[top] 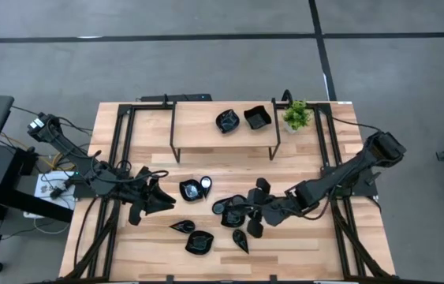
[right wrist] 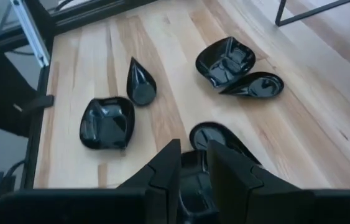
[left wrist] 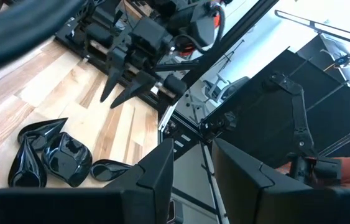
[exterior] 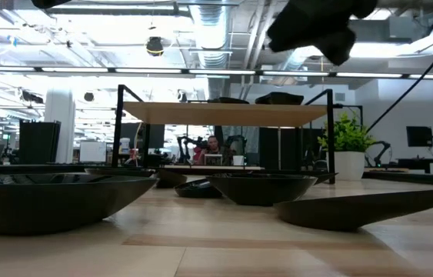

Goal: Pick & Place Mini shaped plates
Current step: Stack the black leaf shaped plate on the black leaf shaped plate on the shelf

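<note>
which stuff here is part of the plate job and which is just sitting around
Part of the job:
- mini shaped plates scattered on the table
- two plates on the shelf: a rounded one and a square one
- left gripper beside the plates and right gripper over them

Just lying about:
- small potted plant beside the shelf

wooden table (top: pixel 151 248) bearing black plates (top: pixel 199 242); shelf (top: pixel 194 122)

Both grippers (top: pixel 157 201) (top: pixel 255 217) well above the table, fingers slightly parted.
</note>
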Available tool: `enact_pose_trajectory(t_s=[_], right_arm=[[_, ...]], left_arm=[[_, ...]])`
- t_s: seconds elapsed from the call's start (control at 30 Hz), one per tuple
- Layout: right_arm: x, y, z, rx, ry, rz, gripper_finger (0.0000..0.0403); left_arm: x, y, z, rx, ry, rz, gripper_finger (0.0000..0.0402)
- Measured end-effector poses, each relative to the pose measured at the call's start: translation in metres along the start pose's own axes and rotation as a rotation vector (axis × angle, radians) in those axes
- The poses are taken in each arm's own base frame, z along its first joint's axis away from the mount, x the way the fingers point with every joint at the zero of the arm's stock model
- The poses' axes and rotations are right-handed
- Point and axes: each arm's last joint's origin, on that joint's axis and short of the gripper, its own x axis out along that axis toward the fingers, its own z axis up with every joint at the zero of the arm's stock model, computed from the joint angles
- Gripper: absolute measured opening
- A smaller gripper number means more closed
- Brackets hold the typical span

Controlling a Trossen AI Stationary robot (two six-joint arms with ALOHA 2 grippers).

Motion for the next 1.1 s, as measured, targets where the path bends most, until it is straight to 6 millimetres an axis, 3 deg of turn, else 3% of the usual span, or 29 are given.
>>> enact_pose_trajectory(t_s=[0.17,0.33,0.57,0.83,0.93,1.1], right_arm=[[-0.02,0.001,-0.003,-0.041,0.04,0.006,0.0075],[-0.027,0.011,-0.017,-0.092,0.125,0.069,0.0075],[-0.01,0.024,-0.042,-0.291,0.215,0.115,0.0075],[0.017,0.032,-0.057,-0.231,0.212,0.118,0.0075],[0.022,0.034,-0.06,-0.34,0.205,0.14,0.0075],[0.032,0.031,-0.067,-0.668,0.226,0.174,0.0075]], left_arm=[[0.0,0.0,0.0,0.0,0.0,0.0,0.0113],[0.0,0.0,0.0,0.0,0.0,0.0,0.0113],[0.0,0.001,0.002,0.038,-0.05,0.043,0.0113],[0.005,-0.002,0.002,0.096,-0.1,0.05,0.0113],[0.012,-0.004,0.0,0.147,-0.114,0.036,0.0113],[0.023,-0.003,-0.008,0.182,-0.101,0.043,0.0113]])
